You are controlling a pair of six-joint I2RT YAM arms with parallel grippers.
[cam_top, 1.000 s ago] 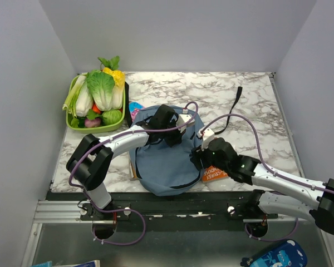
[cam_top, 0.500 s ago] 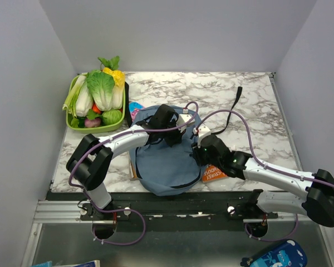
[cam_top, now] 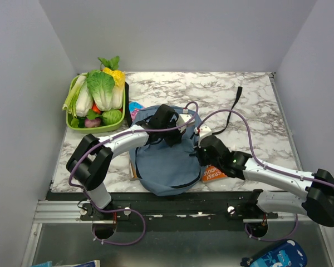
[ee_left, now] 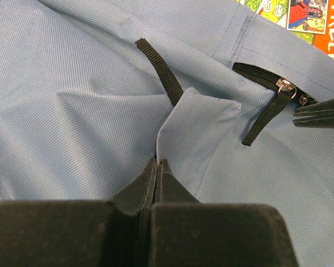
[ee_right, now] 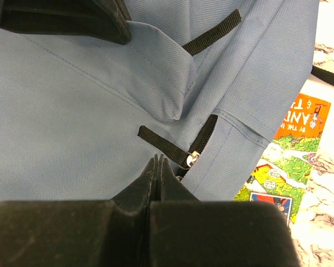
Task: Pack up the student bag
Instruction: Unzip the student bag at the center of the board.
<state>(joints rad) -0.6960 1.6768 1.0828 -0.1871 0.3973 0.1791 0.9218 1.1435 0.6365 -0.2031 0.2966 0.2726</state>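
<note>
Here, the bag (cam_top: pixel 167 167) lies flat in the middle of the worktop (cam_top: pixel 250 105), close to the near edge, between my two arms. The left pincer (ee_left: pixel 157 162) is shut on a raised fold of the blue fabric. I judge this is to lift the cloth and hold the bag steady while the zip is worked. The right pincer (ee_right: pixel 157 161) is shut too, with its tips right at the black zip pull (ee_right: pixel 161 143). I cannot tell whether the pull is truly pinched or only touched. The zip sits on the bag's right side and looks mostly closed, so I judge packing has not begun and opening comes first. A comic book (cam_top: pixel 214 173) lies half under that right edge, near to hand for loading. The bag's long axis seems to run from the near edge towards the far side. A black strap (cam_top: pixel 234 105) trails away to the far right, so I take the top to point that way.
</note>
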